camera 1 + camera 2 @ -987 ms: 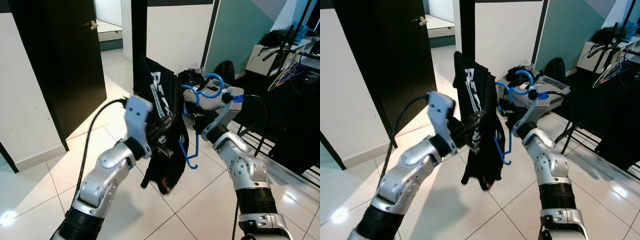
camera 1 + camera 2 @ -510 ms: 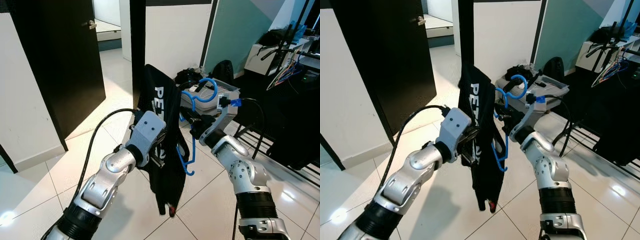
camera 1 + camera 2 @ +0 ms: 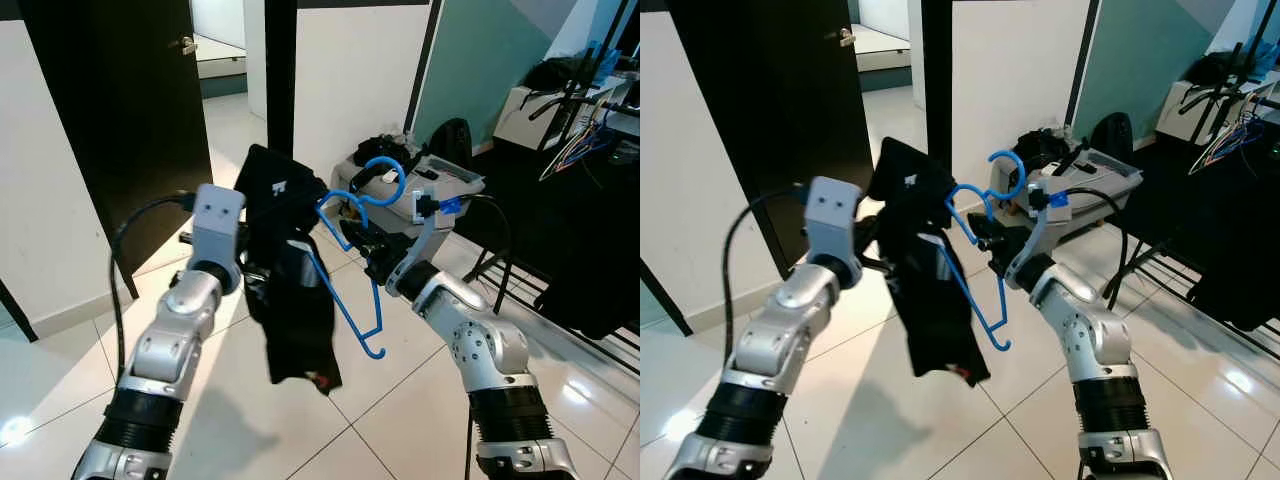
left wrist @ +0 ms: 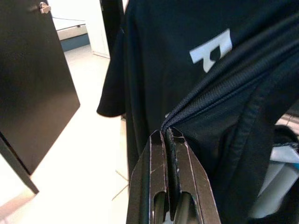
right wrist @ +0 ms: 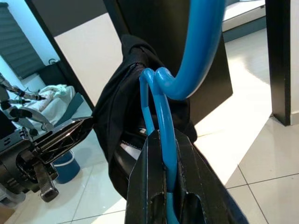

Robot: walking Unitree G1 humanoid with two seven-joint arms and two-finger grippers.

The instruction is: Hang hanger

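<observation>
Mid-frame, right gripper (image 3: 368, 247) clamps the blue plastic hanger (image 3: 350, 300); left gripper (image 4: 166, 135) pinches the black printed shirt (image 3: 290, 300). Hanging remains undone.

White tiled floor (image 3: 60, 380) w/ glossy glare patches. Black door (image 3: 120, 120) on the left, metal handle (image 3: 186, 45) near its top edge, standing ajar; lit room beyond. Black pillar (image 3: 281, 75) next to white wall panel (image 3: 355, 70), teal wall (image 3: 480, 60) further right. Grey case (image 3: 455, 183) on floor by the wall, black bags (image 3: 450, 140) piled around it. Far right: white desk (image 3: 525, 110) w/ clutter, dark rack (image 3: 520, 280) low beside it w/ coloured hangers
</observation>
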